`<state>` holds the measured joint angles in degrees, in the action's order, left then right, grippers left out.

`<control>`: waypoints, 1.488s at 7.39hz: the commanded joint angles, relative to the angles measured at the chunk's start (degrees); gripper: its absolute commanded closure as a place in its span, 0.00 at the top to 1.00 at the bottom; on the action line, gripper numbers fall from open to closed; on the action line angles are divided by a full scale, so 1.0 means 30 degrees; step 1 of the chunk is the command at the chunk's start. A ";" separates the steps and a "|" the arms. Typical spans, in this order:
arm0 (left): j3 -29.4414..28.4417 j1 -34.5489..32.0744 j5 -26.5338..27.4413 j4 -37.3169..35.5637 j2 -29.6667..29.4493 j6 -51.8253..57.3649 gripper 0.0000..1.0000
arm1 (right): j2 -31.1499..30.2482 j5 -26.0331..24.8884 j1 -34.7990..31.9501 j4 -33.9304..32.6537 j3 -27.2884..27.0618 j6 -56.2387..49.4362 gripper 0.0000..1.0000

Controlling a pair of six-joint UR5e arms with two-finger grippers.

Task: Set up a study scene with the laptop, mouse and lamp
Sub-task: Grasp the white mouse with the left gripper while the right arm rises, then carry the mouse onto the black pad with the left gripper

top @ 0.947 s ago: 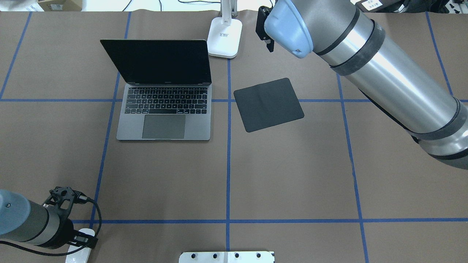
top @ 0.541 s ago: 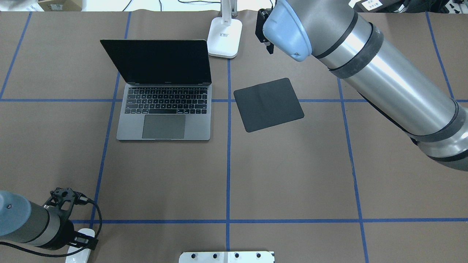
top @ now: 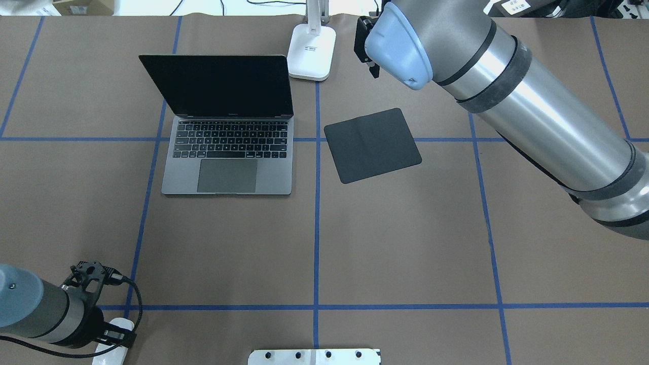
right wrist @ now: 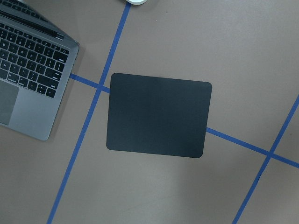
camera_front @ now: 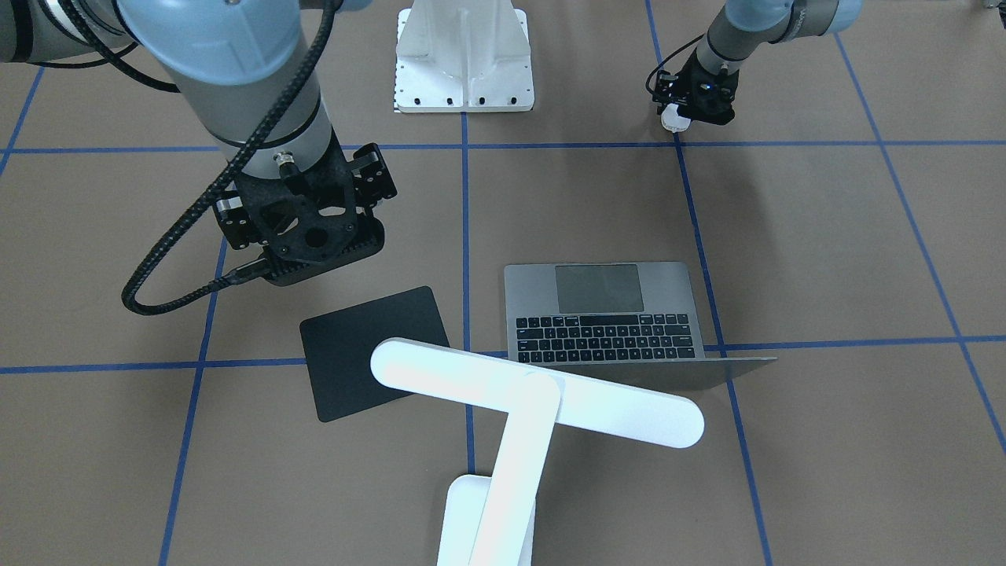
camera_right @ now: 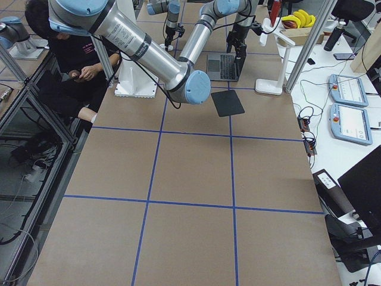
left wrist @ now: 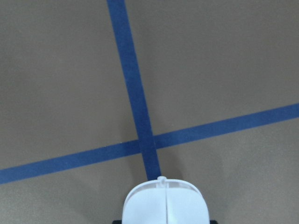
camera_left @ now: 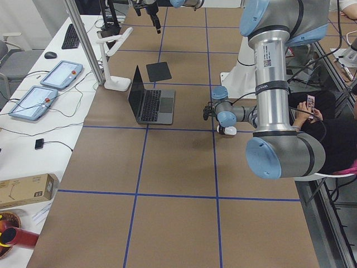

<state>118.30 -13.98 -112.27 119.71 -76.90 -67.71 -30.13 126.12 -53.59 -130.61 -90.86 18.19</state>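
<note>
The grey laptop [top: 228,175] stands open at the far left-centre of the table, screen dark; it also shows in the front view [camera_front: 605,314]. The white lamp [camera_front: 534,393] stands just behind it, its base [top: 312,50] at the far edge. The white mouse [left wrist: 166,203] lies at the near left by a tape crossing, and black pads touch both its sides. My left gripper [top: 109,334] is low over the mouse [top: 109,350] and shut on it. My right gripper [camera_front: 314,251] hangs above the table near the black pad [top: 372,144]; its fingers are wide open.
The black pad [right wrist: 159,114] lies flat right of the laptop [right wrist: 32,93]. A white bolted pedestal [camera_front: 464,63] sits at the near edge, centre. Blue tape lines grid the brown table. A person sits beside the table in the side views.
My right arm has shifted slightly over the far side of the table. My left gripper has edged a little toward the near edge at the mouse. Laptop, lamp and pad have not moved.
</note>
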 commanded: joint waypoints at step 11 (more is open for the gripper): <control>-0.2072 -0.6820 -0.3152 -0.5544 -1.1668 0.0218 0.63 | -0.3427 -0.1143 -0.0764 0.0118 -0.3753 -0.0088 1.00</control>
<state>114.93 -32.97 -121.52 109.69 -103.50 -67.07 -38.21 122.92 -54.66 -130.33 -100.74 18.04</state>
